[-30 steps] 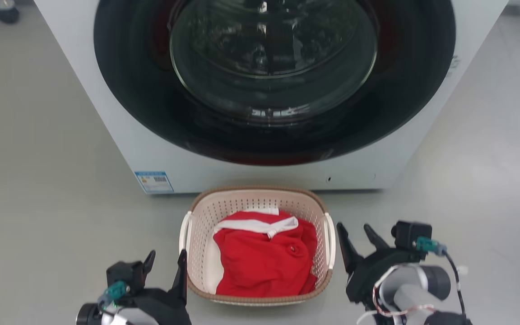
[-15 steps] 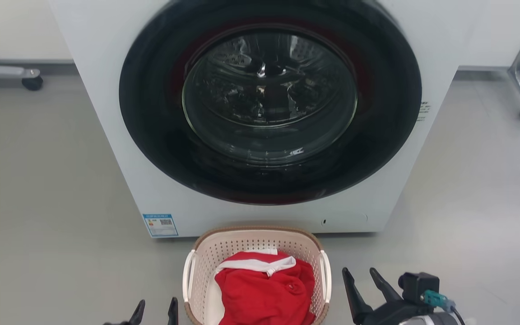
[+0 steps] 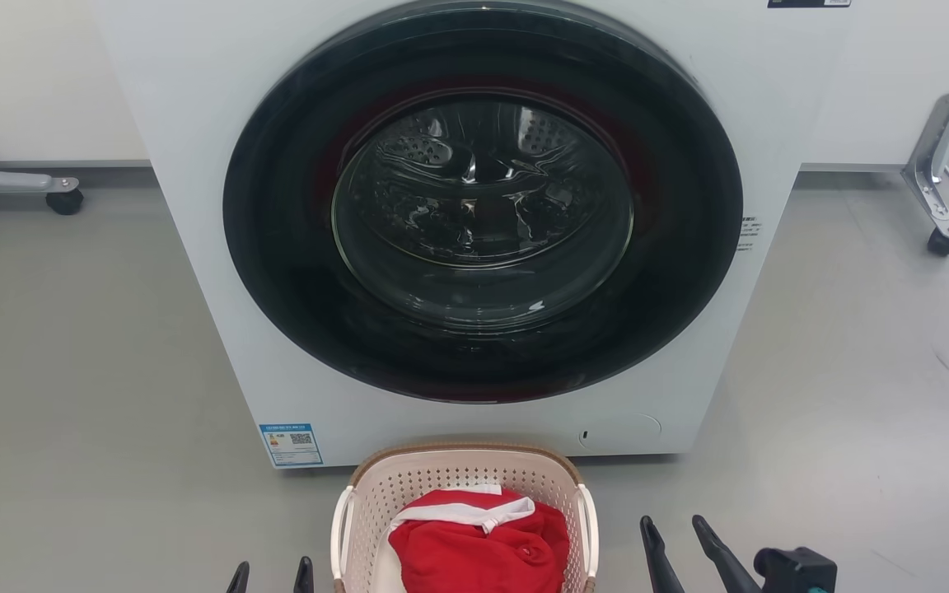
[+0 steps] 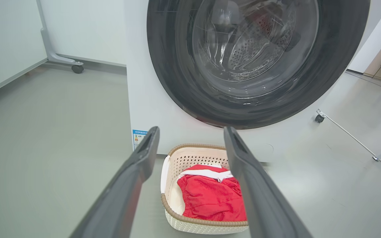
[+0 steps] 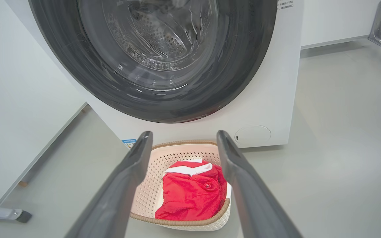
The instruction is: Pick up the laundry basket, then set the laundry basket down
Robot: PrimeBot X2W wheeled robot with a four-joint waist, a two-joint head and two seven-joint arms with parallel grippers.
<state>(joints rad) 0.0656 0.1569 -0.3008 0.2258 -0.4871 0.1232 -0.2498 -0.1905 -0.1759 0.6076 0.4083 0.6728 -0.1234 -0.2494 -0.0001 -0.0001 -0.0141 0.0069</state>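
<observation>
Grippers: left gripper (image 3: pixel 270 576) and right gripper (image 3: pixel 674 527) hanging spread apart, gripping nothing. Between them, laundry basket (image 3: pixel 458 478) sitting on floor (image 3: pixel 71 371), carrying red garment (image 3: pixel 474 552). Just behind it, washer (image 3: pixel 219 288) standing with round door shut.

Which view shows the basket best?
Left wrist view: basket seen rim to rim, left gripper crossing its right side. Head view cuts off its near end; in right wrist view, right gripper covers both sides.
</observation>
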